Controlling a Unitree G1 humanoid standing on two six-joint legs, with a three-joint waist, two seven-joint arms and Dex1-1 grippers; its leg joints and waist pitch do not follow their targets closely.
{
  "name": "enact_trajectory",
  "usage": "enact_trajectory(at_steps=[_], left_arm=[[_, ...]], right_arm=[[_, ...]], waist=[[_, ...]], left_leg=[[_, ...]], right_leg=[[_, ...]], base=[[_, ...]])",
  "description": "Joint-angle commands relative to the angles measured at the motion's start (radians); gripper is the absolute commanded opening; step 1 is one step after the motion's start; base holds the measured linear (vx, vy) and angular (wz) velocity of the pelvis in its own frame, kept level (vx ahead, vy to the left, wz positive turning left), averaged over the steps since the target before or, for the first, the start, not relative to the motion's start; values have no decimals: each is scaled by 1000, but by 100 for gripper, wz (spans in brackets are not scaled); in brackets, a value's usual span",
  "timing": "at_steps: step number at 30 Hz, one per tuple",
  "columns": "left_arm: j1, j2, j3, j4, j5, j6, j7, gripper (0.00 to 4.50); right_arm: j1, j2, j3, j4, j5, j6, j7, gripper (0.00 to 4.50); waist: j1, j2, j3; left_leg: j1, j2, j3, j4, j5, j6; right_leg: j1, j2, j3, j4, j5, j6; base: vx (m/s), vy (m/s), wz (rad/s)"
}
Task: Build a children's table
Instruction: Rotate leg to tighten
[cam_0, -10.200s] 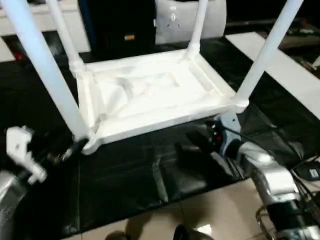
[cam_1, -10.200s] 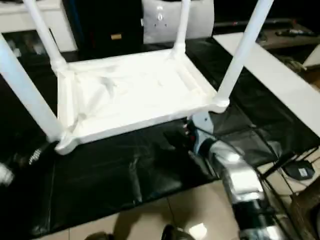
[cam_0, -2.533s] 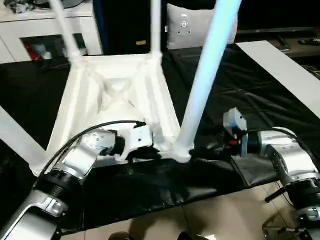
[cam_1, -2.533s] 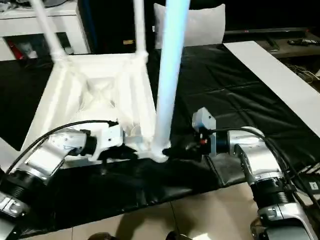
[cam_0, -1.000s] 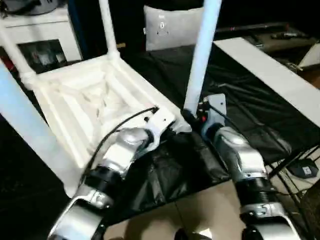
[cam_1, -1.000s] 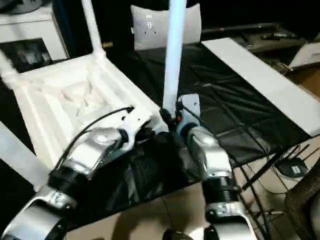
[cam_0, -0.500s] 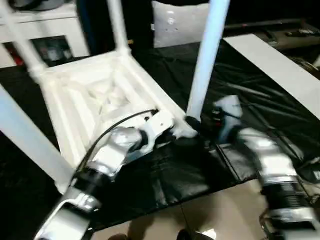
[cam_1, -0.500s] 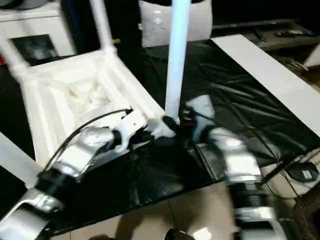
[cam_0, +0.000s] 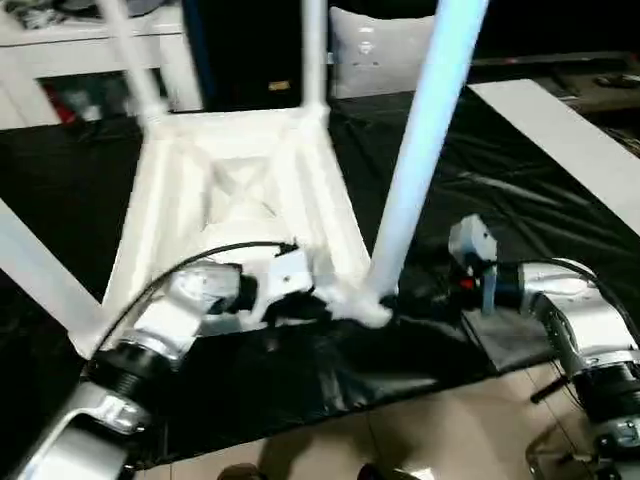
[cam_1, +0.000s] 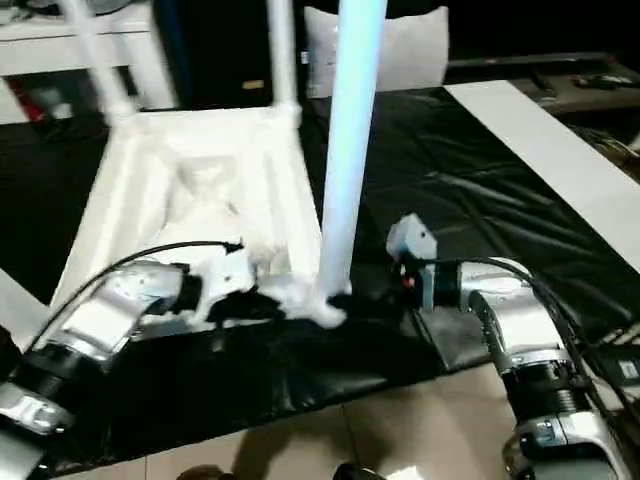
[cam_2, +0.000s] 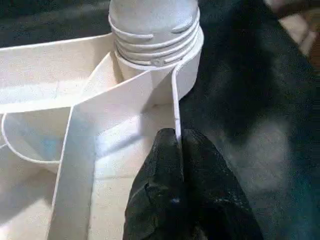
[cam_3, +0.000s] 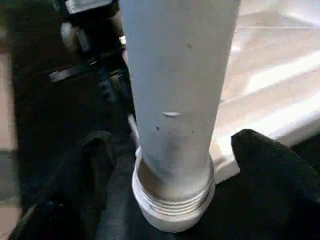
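Note:
The children's table (cam_0: 240, 195) lies upside down on the black-covered work table (cam_0: 520, 230), its white legs pointing up. The nearest leg (cam_0: 420, 150) stands in the near corner socket (cam_2: 155, 55), threaded collar showing. My left gripper (cam_2: 178, 137) is shut on the thin rim of the table top just beside that socket, also seen in the left eye view as the left gripper (cam_0: 310, 305). My right gripper (cam_3: 175, 145) stands open around the base of the nearest leg, one finger (cam_3: 90, 165) on each side and apart from it.
A white cabinet (cam_0: 60, 60) and a pale cushion (cam_0: 375, 50) stand behind the work table. A long white board (cam_0: 560, 130) lies along its right side. The work table's front edge and the beige floor (cam_0: 450, 440) are just below my forearms.
The upside-down table has turned. My right gripper's fingers have spread wider around the near leg's base. My left gripper keeps its pinch on the rim.

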Motion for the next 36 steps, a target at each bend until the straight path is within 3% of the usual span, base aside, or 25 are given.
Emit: enact_trajectory(at_steps=[1, 9, 19, 26, 30, 32, 35, 36], left_arm=[[-16, -2, -50, -22, 7, -32, -67, 0], [-25, 8, -64, -21, 1, -59, -126, 0], [-35, 9, -63, 8, -1, -67, -140, 0], [-35, 3, -55, 19, -2, -55, -126, 0], [-29, -27, -30, -7, -12, 27, -56, 0], [-28, -53, -17, -19, -10, 69, -2, 0], [-23, -77, -8, -37, -11, 100, 41, 0], [-20, -92, -2, -47, -14, 120, 65, 0]], right_arm=[[-15, -11, 9, 5, 15, 0, 37, 371], [-20, 4, 33, 15, 25, 3, 78, 289], [1, -8, 46, -15, 52, 54, 127, 210], [28, -4, 51, -55, 70, 94, 131, 198], [61, 16, 36, -119, 101, 171, 72, 197], [65, 39, 38, -131, 67, 204, -21, 197], [64, 74, 35, -128, 33, 229, -119, 197], [61, 98, 29, -125, 24, 239, -168, 197]], waist=[[-2, -11, -78], [6, -16, -76], [8, -13, -78], [12, -12, -77], [18, -12, -77], [18, -13, -76], [10, -13, -69], [1, -12, -66]], left_leg=[[-2, 42, 1, -60, -24, 133], [1, 38, 4, -65, -57, 101], [-4, 36, 3, -62, -40, 103], [-1, 37, 4, -64, -56, 95], [0, 38, 3, -64, -51, 88], [1, 38, 4, -66, -58, 81], [5, 26, 6, -67, -111, 51], [9, 19, 7, -65, -144, 42]], right_leg=[[71, -75, 83, -51, -273, -90], [73, -77, 82, -61, -342, -65], [75, -75, 82, -58, -316, -66], [74, -75, 80, -65, -345, -50], [75, -75, 80, -65, -342, -48], [73, -76, 80, -68, -359, -42], [73, -74, 68, -89, -456, -4], [73, -73, 59, -103, -521, 29]], base=[[0, 0, 0], [0, 0, 0], [0, 0, 0], [0, 0, 0], [0, 0, 0], [0, 0, 0], [0, 0, 0], [0, 0, 0]])
